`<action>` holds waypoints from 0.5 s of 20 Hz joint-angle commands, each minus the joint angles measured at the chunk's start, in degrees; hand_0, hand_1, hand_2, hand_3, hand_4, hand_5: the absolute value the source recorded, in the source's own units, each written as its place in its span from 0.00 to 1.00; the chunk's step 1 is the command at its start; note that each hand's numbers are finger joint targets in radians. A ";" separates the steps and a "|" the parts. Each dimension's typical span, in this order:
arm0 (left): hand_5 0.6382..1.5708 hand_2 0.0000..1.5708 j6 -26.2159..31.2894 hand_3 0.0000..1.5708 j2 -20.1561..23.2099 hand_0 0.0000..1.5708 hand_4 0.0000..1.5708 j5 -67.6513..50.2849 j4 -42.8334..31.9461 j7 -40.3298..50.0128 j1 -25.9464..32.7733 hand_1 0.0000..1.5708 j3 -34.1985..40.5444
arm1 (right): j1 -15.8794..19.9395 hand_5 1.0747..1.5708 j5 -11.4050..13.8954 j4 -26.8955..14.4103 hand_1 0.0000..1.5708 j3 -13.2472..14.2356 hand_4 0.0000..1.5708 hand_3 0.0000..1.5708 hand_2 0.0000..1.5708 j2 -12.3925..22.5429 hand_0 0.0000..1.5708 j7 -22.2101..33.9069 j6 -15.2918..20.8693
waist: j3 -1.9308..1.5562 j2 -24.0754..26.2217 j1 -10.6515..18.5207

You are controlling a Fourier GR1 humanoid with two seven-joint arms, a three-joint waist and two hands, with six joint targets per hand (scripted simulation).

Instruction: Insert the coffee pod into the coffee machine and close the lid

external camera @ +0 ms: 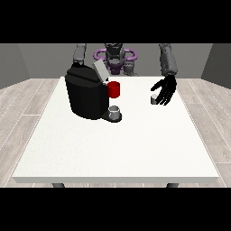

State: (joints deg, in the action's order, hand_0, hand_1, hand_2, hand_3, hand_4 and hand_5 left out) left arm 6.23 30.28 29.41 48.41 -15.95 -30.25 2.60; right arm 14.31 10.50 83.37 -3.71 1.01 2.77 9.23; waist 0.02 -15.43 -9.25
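A black coffee machine [85,95] stands on the white table [117,149], left of the middle, with its grey lid [100,70] tilted up and open. A small grey cup [115,111] sits on its drip tray. The small grey coffee pod [154,100] rests on the table at the right. The hand at the view's right [165,89] hangs just above and beside the pod, fingers relaxed and pointing down, not closed round it. At the view's left only the grey arm [80,54] shows, while its hand is hidden behind the machine.
The machine's red pod holder juts from its right side, under the open lid and above the cup. The table's front half stretches white towards the camera. Wooden floor surrounds the table.
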 commanded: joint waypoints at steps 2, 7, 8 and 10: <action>1.00 0.70 -5.35 0.58 -0.49 0.68 0.29 5.53 -0.27 -3.44 -2.54 0.68 -2.56 | 1.97 1.00 -0.91 -4.21 0.00 1.99 0.00 0.00 0.00 0.78 0.00 -3.43 -0.76 | -0.02 -2.25 0.69; 1.00 0.61 -8.72 0.51 0.22 0.52 0.23 11.13 -6.22 -2.87 -2.32 0.52 -4.29 | 1.77 1.00 -2.74 -1.55 0.00 1.13 0.00 0.00 0.00 1.55 0.00 -2.01 -3.04 | -0.01 -2.01 -1.76; 1.00 0.61 -3.95 0.52 1.36 0.48 0.22 11.31 -5.93 -3.06 -2.72 0.48 -5.47 | 0.90 1.00 -1.36 -3.60 0.00 1.32 0.00 0.00 0.00 1.00 0.00 -2.47 -1.07 | -0.02 0.45 -0.40; 1.00 0.65 -5.69 0.56 0.85 0.56 0.22 14.22 -7.64 -0.97 -4.08 0.56 -6.90 | 1.44 1.00 -0.90 -2.92 0.00 -0.88 0.00 0.00 0.00 -0.95 0.00 -3.26 0.47 | -0.02 -1.62 -2.04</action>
State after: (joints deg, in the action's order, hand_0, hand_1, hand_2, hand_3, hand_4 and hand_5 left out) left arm 0.80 30.63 39.54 43.00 -17.82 -33.70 -1.84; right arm 15.76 9.60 80.74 -3.81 0.92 0.08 8.78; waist -0.01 -16.90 -10.47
